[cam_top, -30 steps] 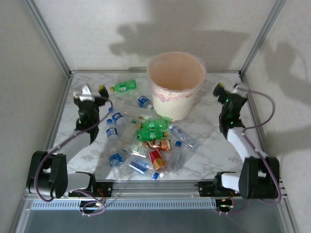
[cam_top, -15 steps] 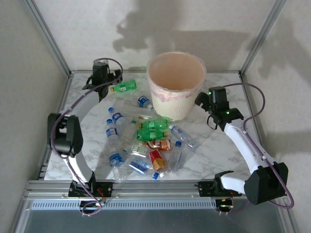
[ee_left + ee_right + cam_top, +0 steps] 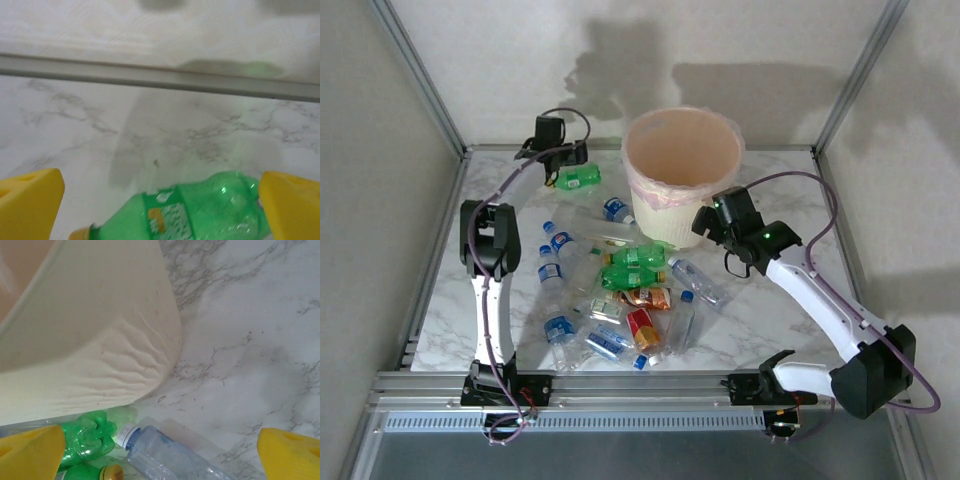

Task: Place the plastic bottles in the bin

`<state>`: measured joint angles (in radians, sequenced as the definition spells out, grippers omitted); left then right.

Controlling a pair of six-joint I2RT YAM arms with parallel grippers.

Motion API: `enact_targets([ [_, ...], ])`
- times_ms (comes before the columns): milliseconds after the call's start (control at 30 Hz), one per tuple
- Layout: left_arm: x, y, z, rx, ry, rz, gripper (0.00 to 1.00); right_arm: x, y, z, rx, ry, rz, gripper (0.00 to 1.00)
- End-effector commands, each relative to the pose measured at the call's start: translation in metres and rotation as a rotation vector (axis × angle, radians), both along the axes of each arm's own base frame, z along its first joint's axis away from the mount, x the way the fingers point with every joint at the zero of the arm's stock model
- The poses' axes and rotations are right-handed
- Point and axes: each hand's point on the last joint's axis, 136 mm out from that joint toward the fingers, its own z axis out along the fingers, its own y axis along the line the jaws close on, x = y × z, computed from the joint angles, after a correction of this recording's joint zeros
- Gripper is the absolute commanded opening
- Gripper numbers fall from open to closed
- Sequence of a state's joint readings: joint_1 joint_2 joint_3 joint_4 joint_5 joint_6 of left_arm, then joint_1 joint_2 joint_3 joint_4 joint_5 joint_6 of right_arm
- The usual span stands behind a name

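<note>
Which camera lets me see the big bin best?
The top external camera: the whole bin shows there, from its open mouth down to the table. The right wrist camera sits close and catches a slice of its pale side.

A: What place is this?
B: A lab test cell. Plain white panels [image 3: 500, 70] and aluminium posts [image 3: 420, 75] stand around the marble-look table [image 3: 770, 300]; a metal rail [image 3: 640, 382] runs along its near edge.

In front of the left claw [image 3: 160, 200], the green bottle [image 3: 210, 207] is glossy plastic, and the table [image 3: 75, 115] is smooth and marble-like. In front of the right claw [image 3: 160, 450], the bin [image 3: 100, 340] wall looks matt and wrinkled.
</note>
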<state>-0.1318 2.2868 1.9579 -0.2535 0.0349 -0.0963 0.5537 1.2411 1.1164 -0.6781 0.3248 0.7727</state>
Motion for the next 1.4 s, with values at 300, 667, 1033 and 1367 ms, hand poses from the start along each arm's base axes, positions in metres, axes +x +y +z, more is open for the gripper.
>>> enact_targets([
  [300,-0.005,-0.024,-0.064,0.125,0.164,-0.086,1.0,-0.002,0.018,0.01,-0.007,0.008,0.0,0.99],
  [667,-0.024,-0.016,-0.082,0.231,0.231,-0.075,0.99,-0.004,0.027,0.016,0.005,-0.009,0.022,0.99],
  [1033,-0.04,0.027,-0.069,0.127,0.224,0.137,0.98,-0.003,0.033,0.016,-0.001,-0.017,0.042,0.99],
  [1367,-0.066,0.05,-0.052,0.064,0.229,0.286,0.99,-0.002,0.036,0.016,-0.014,-0.021,0.056,0.99],
])
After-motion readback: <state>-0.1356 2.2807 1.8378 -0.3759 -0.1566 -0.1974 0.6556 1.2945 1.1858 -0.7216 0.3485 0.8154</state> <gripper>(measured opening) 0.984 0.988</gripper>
